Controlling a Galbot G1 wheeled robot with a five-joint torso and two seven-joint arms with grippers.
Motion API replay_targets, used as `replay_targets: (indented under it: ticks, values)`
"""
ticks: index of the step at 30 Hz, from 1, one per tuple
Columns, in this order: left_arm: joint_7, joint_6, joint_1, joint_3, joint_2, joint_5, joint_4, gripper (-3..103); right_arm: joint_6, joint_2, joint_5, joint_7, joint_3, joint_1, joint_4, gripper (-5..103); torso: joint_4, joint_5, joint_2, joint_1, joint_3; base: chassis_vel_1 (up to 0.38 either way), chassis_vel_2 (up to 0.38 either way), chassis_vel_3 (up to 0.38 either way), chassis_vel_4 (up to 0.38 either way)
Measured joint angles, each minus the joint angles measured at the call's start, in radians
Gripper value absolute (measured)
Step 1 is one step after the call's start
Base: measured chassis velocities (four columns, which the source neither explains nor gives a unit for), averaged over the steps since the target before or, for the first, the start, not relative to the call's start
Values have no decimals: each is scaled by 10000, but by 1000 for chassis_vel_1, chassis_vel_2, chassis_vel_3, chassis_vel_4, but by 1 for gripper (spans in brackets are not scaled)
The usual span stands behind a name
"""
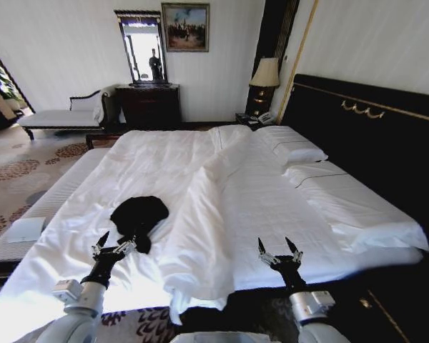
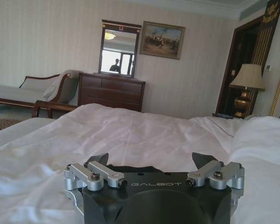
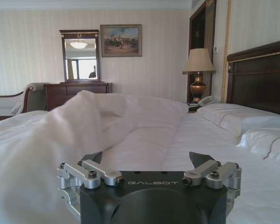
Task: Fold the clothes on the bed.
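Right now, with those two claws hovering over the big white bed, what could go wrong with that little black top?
The crumpled black fabric top lies on the loose white duvet, so the open left gripper beside it might pinch bedding along with it. The top is bunched in a heap, so its edges may be hard to find. The open right gripper hangs to the right of a raised duvet fold, which its reach might drag.

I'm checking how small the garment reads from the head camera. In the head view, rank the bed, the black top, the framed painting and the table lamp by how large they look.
1. The bed, by far.
2. The black top.
3. The framed painting.
4. The table lamp, close to the painting.

Painting and lamp stand farther off, so they look smaller than they are.
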Motion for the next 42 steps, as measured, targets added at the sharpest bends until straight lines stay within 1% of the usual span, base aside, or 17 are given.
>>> replay_targets:
  ticks: [2, 6, 9, 11, 14, 19, 22, 27, 28, 29, 31, 32, 34, 37, 38, 41, 42]
  values:
    - [1, 0, -16, 0, 13, 0, 14, 100, 1, -6, 9, 3, -6, 0, 1, 100, 1, -5, 1, 0, -1, 277, 334, -236, -313]
    - [0, -1, -39, 11, 23, 3, 25, 100, 2, -18, 79, 44, -43, 0, 0, 100, 0, 1, 1, -1, -1, 258, 334, -254, -323]
    - [-4, -1, -53, 32, 8, 12, 29, 100, -5, -16, 231, 222, -144, 48, -62, 100, 1, -9, 3, -1, -2, 164, 262, -161, -237]
    - [-5, -1, -52, 32, -3, 16, 37, 100, -183, -23, 582, 379, -224, 113, -131, 100, 0, -9, 4, -2, -3, 49, 178, -18, -201]
    - [-6, -9, -31, 14, -24, 16, 40, 100, -363, -62, 840, 489, -234, 201, -246, 100, 2, -3, 4, -1, -2, -2, 133, 14, -141]
    - [-4, -56, 10, -35, -65, 14, 63, 100, -668, -78, 900, 825, -76, 424, -558, 100, 0, 5, -1, 3, 2, -69, 41, 86, -27]
    - [-2, -63, 19, -61, -82, 4, 66, 100, -795, -80, 1151, 939, -33, 481, -651, 100, -1, 6, -1, 4, 2, -105, -15, 83, -1]
    - [-1, -72, 22, -112, -147, -21, 81, 100, -1198, -93, 2186, 831, -305, 362, -564, 100, 0, -6, 0, 0, -1, -13, -4, 16, 0]
    - [-1, -72, 22, -112, -147, -21, 81, 100, -1198, -93, 2186, 831, -305, 362, -564, 100, 0, -6, 0, 0, -1, 0, 0, 0, 0]
    - [-1, -75, 22, -113, -161, -23, 90, 100, -1255, -70, 2314, 785, -391, 343, -526, 103, 1, -6, 1, -1, -1, 0, 0, 0, 0]
    - [-1, -89, 37, -117, -186, -26, 106, 100, -1330, -21, 2431, 725, -520, 340, -492, 99, 1, -5, 2, -3, -2, 0, 0, 0, 0]
    - [-1, -96, 45, -119, -194, -28, 114, 100, -1346, -7, 2430, 701, -556, 341, -492, 95, 0, -4, 2, -3, -2, 0, 0, 0, 0]
    - [0, -107, 52, -126, -205, -34, 124, 100, -1348, -1, 2421, 665, -581, 340, -494, 95, 0, -2, 2, -3, -2, 0, 0, 0, 0]
    - [7, -133, 76, -169, -211, -77, 157, 100, -1347, -16, 2342, 609, -591, 320, -538, 79, 0, 1, 1, -1, 0, 0, 0, 0, 0]
    - [7, -133, 76, -169, -211, -77, 157, 100, -1347, -16, 2342, 609, -591, 320, -538, 79, 0, 1, 1, -1, 0, 0, 0, 0, 0]
    - [8, -137, 69, -180, -209, -112, 168, 100, -1330, -32, 2327, 610, -562, 322, -549, 62, 0, 0, 1, 1, 0, 0, 0, 0, 0]
    - [8, -137, 69, -180, -209, -112, 168, 100, -1330, -32, 2327, 610, -562, 322, -549, 62, 0, 0, 1, 1, 0, 0, 0, 0, 0]
